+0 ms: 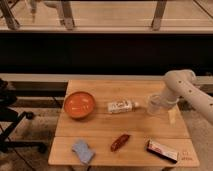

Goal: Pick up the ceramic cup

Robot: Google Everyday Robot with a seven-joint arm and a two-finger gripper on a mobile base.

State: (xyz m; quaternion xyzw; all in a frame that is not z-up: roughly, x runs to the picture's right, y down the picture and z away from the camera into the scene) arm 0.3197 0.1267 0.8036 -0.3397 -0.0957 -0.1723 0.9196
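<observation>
The gripper (159,104) is at the right side of the table (100,145), fully open around the ceramic cup (154,105); it seems not yet squeezing it.

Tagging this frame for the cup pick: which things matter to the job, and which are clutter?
Job:
- ceramic cup, right side of table
- pincer, at the cup, open

Lying about:
- orange bowl
- plastic bottle, on its side
- blue sponge
- red snack packet
- boxed bar
</observation>
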